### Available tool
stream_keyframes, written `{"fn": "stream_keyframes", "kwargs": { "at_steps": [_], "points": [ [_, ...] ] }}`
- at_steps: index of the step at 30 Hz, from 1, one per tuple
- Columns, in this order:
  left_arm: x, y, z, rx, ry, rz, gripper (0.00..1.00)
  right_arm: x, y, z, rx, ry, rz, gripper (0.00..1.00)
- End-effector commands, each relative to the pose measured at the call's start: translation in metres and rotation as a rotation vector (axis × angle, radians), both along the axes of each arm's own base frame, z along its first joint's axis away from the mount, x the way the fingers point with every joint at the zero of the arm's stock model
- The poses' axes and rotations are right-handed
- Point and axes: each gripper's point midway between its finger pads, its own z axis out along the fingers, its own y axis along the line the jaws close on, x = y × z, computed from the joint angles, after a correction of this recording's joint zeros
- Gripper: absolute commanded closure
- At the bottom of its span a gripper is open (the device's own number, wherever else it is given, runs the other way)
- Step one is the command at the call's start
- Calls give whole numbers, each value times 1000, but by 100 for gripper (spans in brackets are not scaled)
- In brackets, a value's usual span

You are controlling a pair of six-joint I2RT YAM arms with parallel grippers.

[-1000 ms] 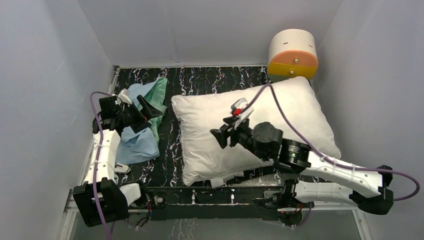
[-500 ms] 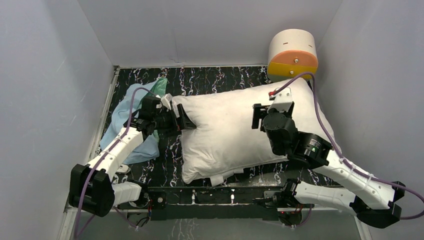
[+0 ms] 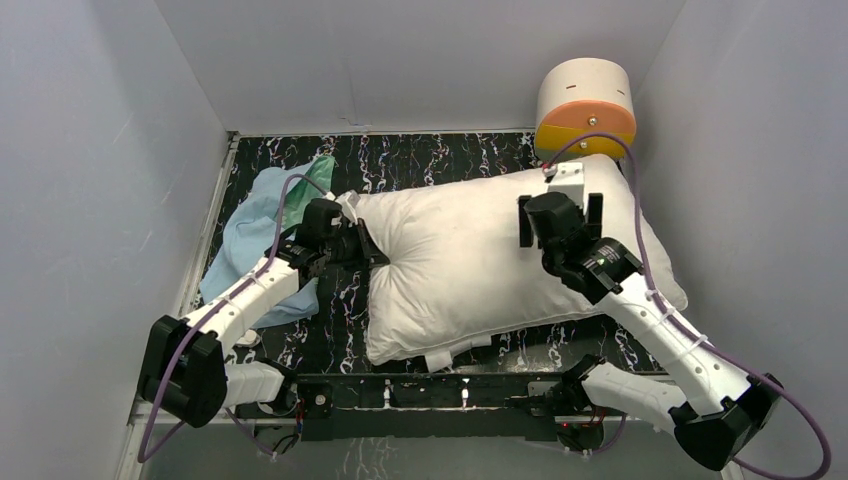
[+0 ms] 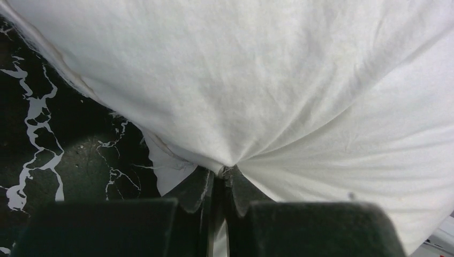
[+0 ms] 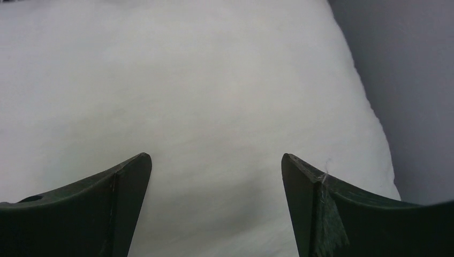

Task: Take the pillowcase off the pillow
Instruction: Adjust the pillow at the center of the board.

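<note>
- Middle of the desk (image 3: 330,325), near edge up toward the far right corner: pillow (image 3: 460,270), bare white, no cover on any part of it.
- Left gripper (image 3: 368,248): open above the pillowcase (image 3: 255,235) a second ago, since carried across to the pillow's left end. Now clamped tight on a pinch of white cloth.
- Right gripper (image 3: 557,215): swung off the pillow's middle toward its far right end. Spread wide above the cloth, holding nothing.
- Pillowcase: let go, heaped by the left edge toward the far left corner, blue with a green flap, just beside the pillow.
- Reads as the cover already off, with only shifting or straightening of the pillow left.
- Left wrist and top view: creases fanning out from the pinch between the fingers (image 4: 195,190).
- Right wrist only: smooth cloth filling the gap between the fingers (image 5: 123,198); cannot tell whether the tips press in.
- Top view only: pillowcase, and drum (image 3: 585,105) at the far right corner.
</note>
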Motion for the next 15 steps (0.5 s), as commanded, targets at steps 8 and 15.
{"fn": "stream_keyframes", "kwargs": {
  "at_steps": [8, 15],
  "points": [
    [61, 75, 58, 85, -165, 200, 100, 35, -92, 123, -47, -407, -298, 1],
    [64, 89, 65, -89, -131, 130, 100, 70, -106, 54, 118, -189, -243, 1]
  ]
}}
